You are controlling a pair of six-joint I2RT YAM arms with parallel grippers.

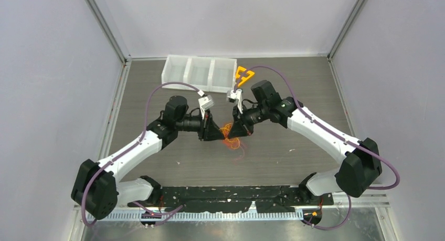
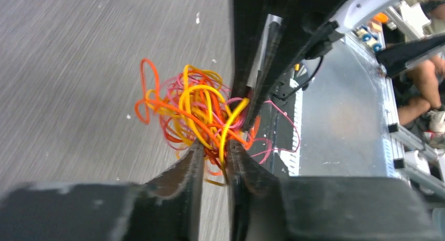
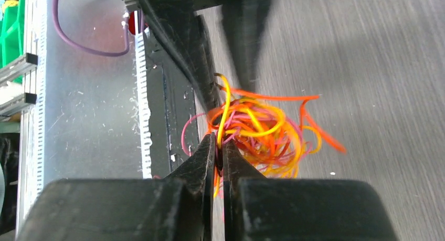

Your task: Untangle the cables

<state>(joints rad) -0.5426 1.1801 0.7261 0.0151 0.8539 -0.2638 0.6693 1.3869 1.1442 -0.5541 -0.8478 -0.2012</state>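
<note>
The cables (image 1: 229,135) hang as one small orange, yellow and red clump above the table (image 1: 325,88), in the middle of the top view, between the two grippers. The right gripper (image 3: 219,146) has its jaws pressed together on a few strands at the left edge of the clump, at the lower centre of its wrist view, probably to hold that side firm. The left gripper (image 2: 215,149) reaches in from the opposite side. Its jaws stand slightly apart with yellow and orange strands running between them, and I judge they are not yet pinching. Two holds on opposite sides would allow the clump to be pulled open.
</note>
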